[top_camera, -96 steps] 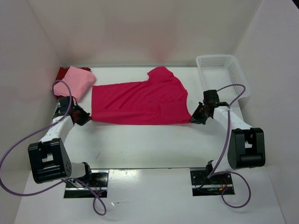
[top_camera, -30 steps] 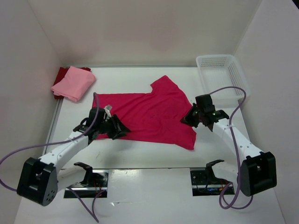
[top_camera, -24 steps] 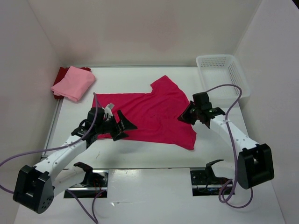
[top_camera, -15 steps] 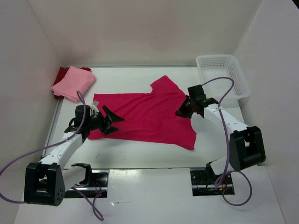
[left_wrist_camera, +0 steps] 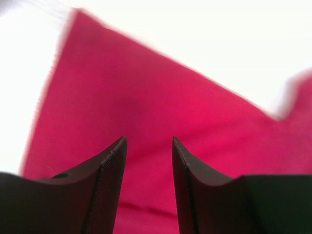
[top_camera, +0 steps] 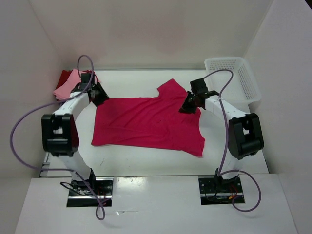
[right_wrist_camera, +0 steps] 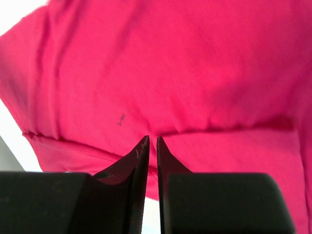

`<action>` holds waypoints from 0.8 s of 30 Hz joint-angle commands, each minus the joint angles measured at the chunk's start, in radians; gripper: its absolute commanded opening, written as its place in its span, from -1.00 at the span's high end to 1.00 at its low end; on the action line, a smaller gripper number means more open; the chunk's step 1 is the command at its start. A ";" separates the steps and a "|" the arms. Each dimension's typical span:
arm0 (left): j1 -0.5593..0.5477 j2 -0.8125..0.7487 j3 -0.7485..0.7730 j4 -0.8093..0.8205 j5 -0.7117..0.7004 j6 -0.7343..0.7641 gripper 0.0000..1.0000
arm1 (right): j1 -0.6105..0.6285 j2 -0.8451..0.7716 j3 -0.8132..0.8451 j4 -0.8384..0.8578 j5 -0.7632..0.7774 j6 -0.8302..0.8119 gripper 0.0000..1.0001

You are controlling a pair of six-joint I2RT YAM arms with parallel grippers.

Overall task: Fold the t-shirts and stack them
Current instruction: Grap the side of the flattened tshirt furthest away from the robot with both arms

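magenta t-shirt (top_camera: 146, 122) lies flat mid-table (top_camera: 146, 161), unfolded; left fingers (left_wrist_camera: 109, 165) part-open, empty over its far-left corner, right fingers (right_wrist_camera: 139, 156) shut, empty above its right side, likely for folding

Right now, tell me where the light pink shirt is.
In the top view, the light pink shirt sits in the far-left corner on the dark red shirt, left of the magenta shirt, partly hidden by the left arm.
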 commanded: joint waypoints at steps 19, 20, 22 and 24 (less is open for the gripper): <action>0.067 0.378 0.295 -0.022 -0.298 0.071 -0.02 | -0.007 0.076 0.126 0.115 -0.151 -0.098 0.74; 0.067 0.378 0.295 -0.022 -0.284 0.071 -0.02 | -0.007 0.085 0.135 0.115 -0.151 -0.098 0.74; 0.067 0.391 0.306 -0.009 -0.273 0.081 -0.02 | -0.007 0.085 0.135 0.124 -0.174 -0.098 0.74; 0.067 0.391 0.315 0.006 -0.260 0.071 -0.02 | -0.007 0.085 0.135 0.133 -0.183 -0.098 0.74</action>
